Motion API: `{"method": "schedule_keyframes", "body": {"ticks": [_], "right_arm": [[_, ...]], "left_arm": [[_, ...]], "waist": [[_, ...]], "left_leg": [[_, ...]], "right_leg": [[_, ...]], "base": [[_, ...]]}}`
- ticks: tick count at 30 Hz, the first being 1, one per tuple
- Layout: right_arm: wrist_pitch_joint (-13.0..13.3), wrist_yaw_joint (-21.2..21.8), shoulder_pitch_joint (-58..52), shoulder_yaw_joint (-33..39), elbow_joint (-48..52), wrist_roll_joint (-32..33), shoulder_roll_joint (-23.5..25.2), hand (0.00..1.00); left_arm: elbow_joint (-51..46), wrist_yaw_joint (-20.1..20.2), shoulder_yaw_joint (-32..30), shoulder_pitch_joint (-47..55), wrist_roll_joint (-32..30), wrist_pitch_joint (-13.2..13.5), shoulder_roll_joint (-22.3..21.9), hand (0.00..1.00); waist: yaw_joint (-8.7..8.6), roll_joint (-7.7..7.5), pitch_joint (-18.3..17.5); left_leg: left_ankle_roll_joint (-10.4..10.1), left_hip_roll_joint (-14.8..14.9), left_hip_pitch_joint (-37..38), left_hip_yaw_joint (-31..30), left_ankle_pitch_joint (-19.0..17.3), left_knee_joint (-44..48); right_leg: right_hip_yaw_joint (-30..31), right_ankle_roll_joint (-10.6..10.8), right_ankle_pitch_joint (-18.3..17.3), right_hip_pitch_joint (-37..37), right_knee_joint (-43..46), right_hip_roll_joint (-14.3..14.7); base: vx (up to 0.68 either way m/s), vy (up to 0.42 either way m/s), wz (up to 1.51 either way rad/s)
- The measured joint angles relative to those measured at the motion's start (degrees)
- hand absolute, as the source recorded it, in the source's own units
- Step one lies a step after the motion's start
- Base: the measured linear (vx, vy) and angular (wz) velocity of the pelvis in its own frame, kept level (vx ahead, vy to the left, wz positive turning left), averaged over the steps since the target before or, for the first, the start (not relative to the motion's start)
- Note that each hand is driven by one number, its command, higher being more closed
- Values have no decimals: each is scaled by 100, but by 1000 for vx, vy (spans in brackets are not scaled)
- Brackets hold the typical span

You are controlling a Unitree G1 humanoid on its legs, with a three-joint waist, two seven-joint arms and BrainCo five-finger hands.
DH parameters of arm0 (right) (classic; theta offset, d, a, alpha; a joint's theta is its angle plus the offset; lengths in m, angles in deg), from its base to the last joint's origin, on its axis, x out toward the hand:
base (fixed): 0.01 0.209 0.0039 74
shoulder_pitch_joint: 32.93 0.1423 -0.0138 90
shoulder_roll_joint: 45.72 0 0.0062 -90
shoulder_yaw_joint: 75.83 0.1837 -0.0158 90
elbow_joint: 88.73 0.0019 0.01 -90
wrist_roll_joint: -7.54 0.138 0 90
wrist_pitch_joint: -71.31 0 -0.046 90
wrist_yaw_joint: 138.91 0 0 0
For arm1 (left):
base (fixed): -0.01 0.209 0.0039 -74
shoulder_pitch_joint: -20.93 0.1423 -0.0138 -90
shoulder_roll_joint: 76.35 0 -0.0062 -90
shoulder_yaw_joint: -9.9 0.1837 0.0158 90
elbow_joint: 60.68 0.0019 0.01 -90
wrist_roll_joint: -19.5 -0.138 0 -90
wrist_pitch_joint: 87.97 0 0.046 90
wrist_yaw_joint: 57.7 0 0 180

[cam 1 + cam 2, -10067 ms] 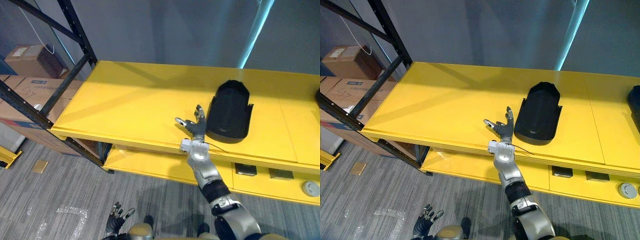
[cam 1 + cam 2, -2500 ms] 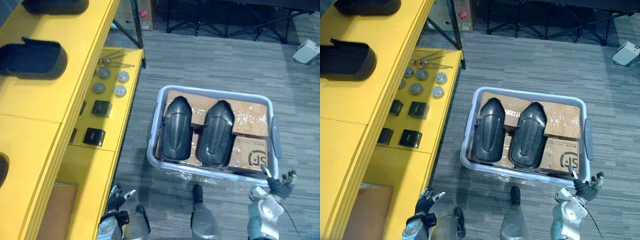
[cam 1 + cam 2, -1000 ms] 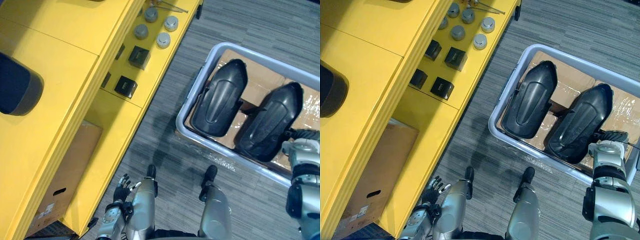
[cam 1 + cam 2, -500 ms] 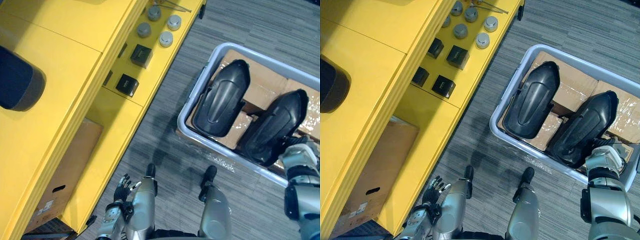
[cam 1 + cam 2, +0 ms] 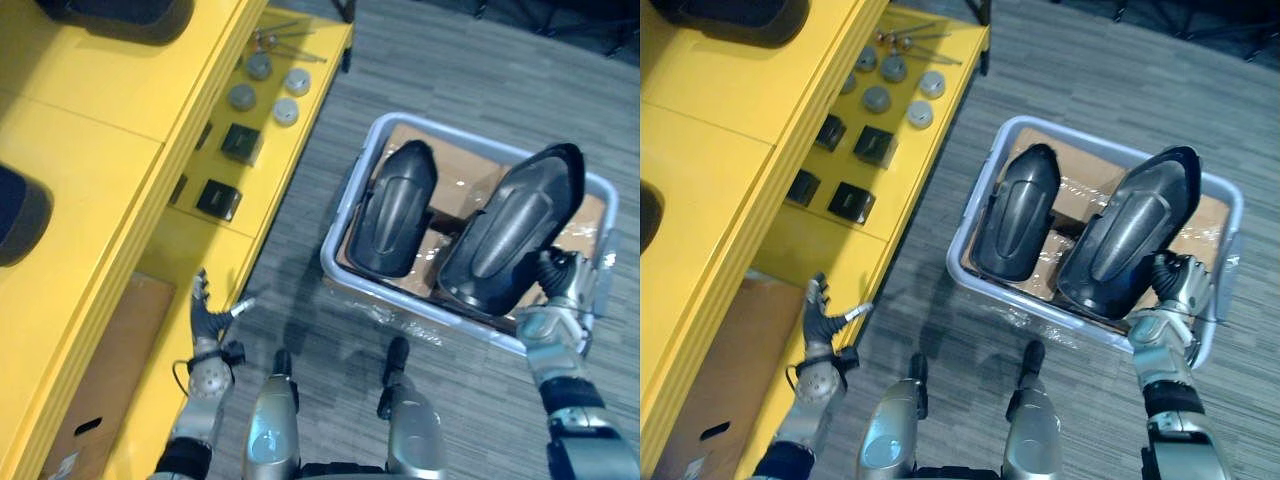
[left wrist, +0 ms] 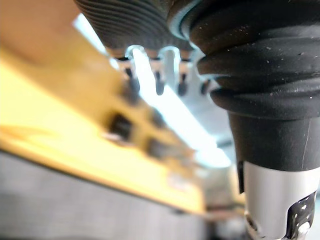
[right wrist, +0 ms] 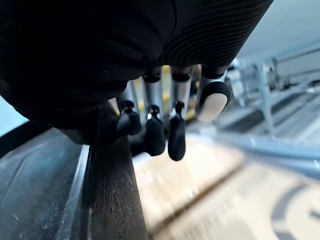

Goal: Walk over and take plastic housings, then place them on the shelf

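Worryingly, the right hand (image 5: 1181,281) clamps just the near rim of the tilted plastic housing (image 5: 1128,232), whose far end could swing and slip free.

Shelf housing (image 5: 16,216) cut off at edge; held housing (image 5: 510,232) partly hides right hand (image 5: 562,280).

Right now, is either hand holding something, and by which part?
The right hand grips the raised black housing by its near edge; the left hand is open, holding nothing.

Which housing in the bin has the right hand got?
The right-side housing, tilted up with the right hand gripping its near edge; the other housing lies flat.
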Motion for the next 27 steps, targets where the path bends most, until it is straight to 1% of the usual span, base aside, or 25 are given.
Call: {"method": "schedule_keyframes", "body": {"ticks": [2,4,6,7,9,10,12,14,15,16,17,18,19,20,21,23,24,27], "right_arm": [[39,-87,-9,3,116,-46,14,100],[63,-125,72,-1,240,-161,11,100],[94,-135,311,-52,241,-210,-4,100],[103,-135,524,-103,242,-211,-43,100],[178,-135,788,-104,243,-218,-101,100],[220,-135,982,-106,259,-223,-189,100],[316,-135,1258,-111,266,-225,-378,100],[456,-135,1587,-156,302,-237,-550,100],[501,-131,1771,-281,423,-263,-602,100],[571,-127,1840,-332,496,-275,-607,100],[727,-86,1961,-402,569,-401,-607,100],[860,-57,2046,-518,651,-451,-607,100],[947,-53,2092,-589,696,-494,-606,100],[995,-49,2119,-638,717,-527,-606,100],[1100,-45,2149,-752,736,-570,-606,100],[1123,-38,2144,-870,780,-656,-605,100],[1155,-24,2142,-943,823,-656,-605,100],[1225,61,2140,-1049,985,-669,-564,100]], "left_arm": [[-191,281,17,-220,163,87,64,0],[-415,591,76,-557,234,111,100,0],[-518,1226,271,-946,682,121,211,0],[-562,1600,418,-1154,947,89,338,0],[-569,2024,564,-1411,1289,41,429,0],[-570,2326,682,-1652,1460,-94,488,0],[-569,2649,852,-2003,1586,-283,546,0],[-571,2981,993,-2345,1850,-482,548,0],[-572,3144,1033,-2504,2039,-633,553,0],[-572,3212,1079,-2582,2124,-722,557,0],[-572,3349,1218,-2738,2279,-940,553,0],[-571,3434,1371,-2859,2394,-1120,537,0],[-572,3470,1443,-2944,2426,-1259,503,0],[-571,3472,1483,-2986,2430,-1329,485,0],[-571,3437,1546,-3027,2436,-1489,459,0],[-566,3387,1620,-3031,2485,-1672,423,0],[-538,3325,1620,-3031,2614,-1784,327,0],[-462,3306,1663,-3031,2686,-1912,255,0]], "waist": [[-20,-36,-24],[-36,-51,-34],[-46,-48,-35],[-88,-48,-35],[-157,-47,-35],[-182,-40,-39],[-197,-11,-55],[-260,17,-79],[-336,20,-88],[-372,25,-91],[-450,45,-111],[-489,67,-137],[-493,82,-146],[-491,90,-150],[-491,128,-188],[-503,207,-290],[-503,254,-340],[-501,263,-368]], "left_leg": [[-8,4,10,52,-21,5],[-8,2,24,115,-24,12],[-9,12,69,188,-23,14],[-10,21,76,237,-24,19],[-13,18,74,269,-27,20],[-17,21,74,292,-38,25],[-22,31,74,339,-52,22],[-19,30,71,384,-57,1],[-19,29,69,412,-57,-9],[-19,29,74,421,-57,-13],[-19,27,78,428,-57,-18],[-16,23,99,446,-58,-36],[-16,22,130,477,-58,-45],[-16,21,157,511,-58,-56],[-16,17,196,574,-58,-85],[-14,11,200,598,-59,-116],[-13,7,212,605,-59,-125],[-13,10,291,654,-59,-152]], "right_leg": [[28,-9,38,19,-72,5],[91,-21,76,18,-148,12],[150,-27,112,20,-185,23],[187,-18,171,16,-227,33],[217,-25,199,13,-274,33],[249,-20,220,4,-302,42],[293,-11,240,-30,-314,52],[329,-8,252,-77,-314,52],[359,-11,262,-102,-315,52],[365,-12,264,-105,-315,52],[368,-12,266,-107,-316,52],[376,-14,272,-108,-316,51],[406,-14,277,-108,-316,52],[440,-14,279,-108,-317,51],[482,-15,290,-109,-331,51],[483,-40,339,-108,-394,54],[488,-38,342,-105,-402,53],[541,-39,349,-83,-403,62]], "base": [[-24,20,-21],[-47,22,-17],[-27,8,-18],[-14,6,-16],[-18,15,-11],[-16,20,-12],[-4,16,-12],[11,16,-11],[16,17,-10],[18,19,-8],[13,16,-5],[13,19,-8],[8,18,-12],[0,16,-18],[-8,12,-15],[-17,6,-9],[-23,0,-5],[-50,-8,-11]]}}
